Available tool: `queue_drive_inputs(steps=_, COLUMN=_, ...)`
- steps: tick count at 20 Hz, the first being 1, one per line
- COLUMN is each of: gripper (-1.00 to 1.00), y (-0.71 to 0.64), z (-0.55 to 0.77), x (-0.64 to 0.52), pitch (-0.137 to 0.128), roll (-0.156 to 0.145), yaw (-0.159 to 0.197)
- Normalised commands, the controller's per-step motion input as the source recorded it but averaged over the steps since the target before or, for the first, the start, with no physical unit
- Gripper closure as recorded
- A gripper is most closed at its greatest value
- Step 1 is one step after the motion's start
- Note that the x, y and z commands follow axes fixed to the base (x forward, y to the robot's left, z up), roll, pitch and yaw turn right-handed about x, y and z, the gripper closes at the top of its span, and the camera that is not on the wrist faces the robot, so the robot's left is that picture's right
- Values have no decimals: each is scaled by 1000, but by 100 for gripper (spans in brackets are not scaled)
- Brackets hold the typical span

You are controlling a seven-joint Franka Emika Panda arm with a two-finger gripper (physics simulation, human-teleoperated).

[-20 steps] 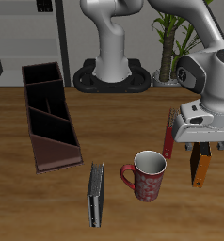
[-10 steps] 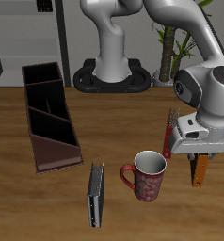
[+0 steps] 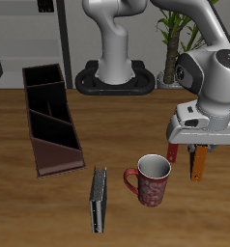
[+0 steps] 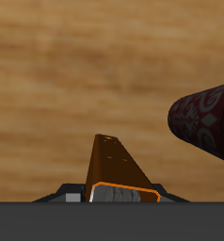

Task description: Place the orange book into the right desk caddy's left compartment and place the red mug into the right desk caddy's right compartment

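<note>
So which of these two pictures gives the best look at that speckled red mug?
The exterior view: the whole red mug shows there, upright on the table, with handle, thick rim and pale inside. The wrist view catches only part of its patterned side, cut off at the picture's edge.

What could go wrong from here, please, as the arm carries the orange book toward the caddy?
The gripper holds the orange book only by its upper edge, so it might swing or slip. The red mug stands close by and roughly between book and right desk caddy; a low pass could clip it. The slim red book stands right beside the gripper and could be knocked over.
</note>
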Motion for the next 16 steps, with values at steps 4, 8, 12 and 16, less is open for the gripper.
queue_drive_inputs(steps=4, gripper=100, y=-212, z=598, x=-286, pitch=-35, roll=16, yaw=5)
queue_drive_inputs(steps=8, gripper=100, y=-384, z=862, x=-591, pitch=-74, roll=48, yaw=-11)
queue_drive_inputs(steps=12, gripper=100, y=-427, z=745, x=-521, pitch=-28, roll=56, yaw=7)
queue_drive_inputs(steps=16, gripper=100, y=-397, z=605, x=-355, pitch=11, roll=54, yaw=55)
